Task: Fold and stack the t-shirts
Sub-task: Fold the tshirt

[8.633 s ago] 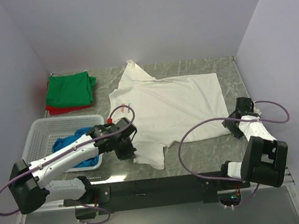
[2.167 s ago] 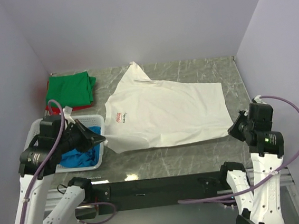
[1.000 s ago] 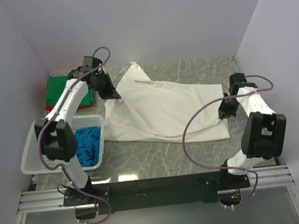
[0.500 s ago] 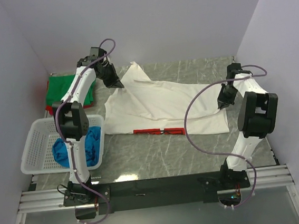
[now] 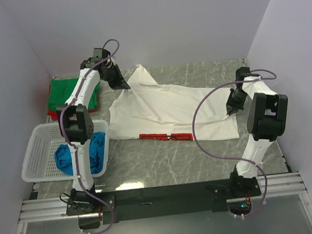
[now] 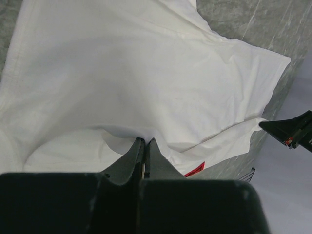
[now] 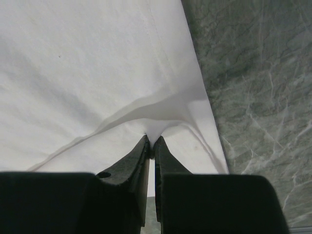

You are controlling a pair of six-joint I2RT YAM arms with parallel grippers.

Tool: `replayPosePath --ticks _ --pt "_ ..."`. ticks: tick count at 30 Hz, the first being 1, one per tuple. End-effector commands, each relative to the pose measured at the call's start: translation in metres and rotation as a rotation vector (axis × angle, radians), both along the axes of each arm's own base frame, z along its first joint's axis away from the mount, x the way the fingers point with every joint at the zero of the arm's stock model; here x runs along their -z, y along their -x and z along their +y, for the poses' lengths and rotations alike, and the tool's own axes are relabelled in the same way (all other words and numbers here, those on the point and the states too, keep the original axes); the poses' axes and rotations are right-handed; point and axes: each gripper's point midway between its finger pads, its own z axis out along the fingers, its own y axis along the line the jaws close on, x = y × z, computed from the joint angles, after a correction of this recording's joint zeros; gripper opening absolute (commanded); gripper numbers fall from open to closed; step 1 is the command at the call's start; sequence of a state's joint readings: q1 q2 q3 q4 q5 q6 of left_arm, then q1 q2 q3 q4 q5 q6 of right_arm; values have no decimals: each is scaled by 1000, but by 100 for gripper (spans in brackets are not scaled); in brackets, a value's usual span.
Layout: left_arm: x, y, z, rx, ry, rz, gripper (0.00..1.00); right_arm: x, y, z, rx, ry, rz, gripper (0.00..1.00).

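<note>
Both arms grip the white t-shirt [image 5: 166, 110] at mid-table.
The left gripper [image 6: 144, 141] is pinched tight on cloth at the shirt's 10 o'clock corner, the right gripper [image 7: 151, 140] likewise at its 3 o'clock edge; red print [image 5: 166, 136] shows along the 6 o'clock fold.

white t-shirt [image 5: 171, 107], red print [image 5: 166, 136] along its near edge. green t-shirt [image 5: 65, 92] over red t-shirt [image 5: 50, 113], far left. bright blue t-shirt [image 5: 97, 147] in white lattice basket [image 5: 35, 156]. table [image 5: 204, 156] grey-green marble, pale veins. purple cables [image 5: 196, 121].
</note>
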State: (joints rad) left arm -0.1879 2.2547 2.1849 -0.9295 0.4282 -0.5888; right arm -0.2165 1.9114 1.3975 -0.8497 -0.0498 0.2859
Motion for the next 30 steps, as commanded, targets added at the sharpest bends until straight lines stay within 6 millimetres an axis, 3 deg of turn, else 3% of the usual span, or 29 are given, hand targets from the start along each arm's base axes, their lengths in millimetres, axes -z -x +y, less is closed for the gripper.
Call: replayPosePath --ticks 1,13,14,17,18,20,21,24,26,27,28,29,30 --pt "-18 -12 -6 10 49 -58 0 -11 -14 -6 -5 15 -49 0" --pt "-20 -16 -7 4 56 -82 0 -26 -18 -5 -8 15 -88 0" --pt "-19 -19 -4 -14 36 -86 2 -28 -20 -5 -9 13 -96 10" --pt "-29 -33 8 -100 -3 -130 36 -42 -26 -8 -6 25 -136 40" --pt "-41 -36 11 -125 -8 -161 62 -47 -27 -9 -4 33 -147 43" --pt "-55 -45 18 -180 -27 -222 78 -61 -27 -10 -12 51 -179 49" --pt "-71 -46 20 -199 -17 -257 90 -64 -25 -10 -16 57 -182 50" --pt "-80 -38 16 -207 -13 -283 96 -71 -11 -12 -17 83 -189 52" --pt "-83 -27 11 -189 -16 -289 96 -63 7 -9 -9 78 -166 52" --pt "-67 -15 6 -172 -29 -246 97 -64 10 -8 -4 82 -184 52" --pt "-60 -8 3 -160 -37 -229 97 -50 24 -6 11 71 -151 51" --pt "-64 1 2 -152 -36 -235 97 -45 28 -6 18 65 -149 51" --pt "-42 15 -2 -137 -51 -186 97 -44 30 -6 25 60 -156 50"
